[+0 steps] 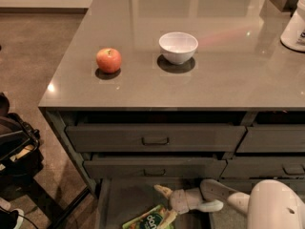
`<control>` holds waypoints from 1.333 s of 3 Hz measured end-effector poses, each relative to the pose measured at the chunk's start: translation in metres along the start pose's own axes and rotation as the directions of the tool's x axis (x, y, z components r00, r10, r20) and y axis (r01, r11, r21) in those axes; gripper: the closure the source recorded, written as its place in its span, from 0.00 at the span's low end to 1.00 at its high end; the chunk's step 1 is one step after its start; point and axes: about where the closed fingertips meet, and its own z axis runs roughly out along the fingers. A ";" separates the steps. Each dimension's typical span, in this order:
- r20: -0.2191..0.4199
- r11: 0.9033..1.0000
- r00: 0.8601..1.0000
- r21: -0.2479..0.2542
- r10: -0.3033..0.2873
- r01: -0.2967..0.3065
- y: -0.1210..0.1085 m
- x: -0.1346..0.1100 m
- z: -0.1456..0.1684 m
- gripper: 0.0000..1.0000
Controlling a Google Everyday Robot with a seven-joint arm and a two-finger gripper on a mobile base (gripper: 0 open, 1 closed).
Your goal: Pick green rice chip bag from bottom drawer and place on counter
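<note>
The green rice chip bag (147, 220) lies flat on the floor of the pulled-out bottom drawer (125, 197), near its front, cut off by the lower edge of the view. My gripper (165, 203) reaches down into the drawer from the right, just right of and above the bag. It is open: one finger (162, 190) points up-left and the other is at the bag's right end. The counter (143, 87) above is glossy grey-brown.
A red apple (108, 60) and a white bowl (178, 46) stand on the counter, with a white container (295, 27) at the far right. Two handled drawers (155, 138) are slightly ajar above the bottom one. A black bag (14, 147) sits on the floor at left.
</note>
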 end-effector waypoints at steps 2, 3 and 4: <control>-0.067 1.000 0.998 0.024 -0.002 0.003 0.001 0.003 0.003 0.00; -0.197 0.999 0.980 0.048 0.015 -0.006 0.026 0.007 0.006 0.00; -0.293 0.994 0.954 0.105 0.068 -0.038 0.047 0.031 0.013 0.00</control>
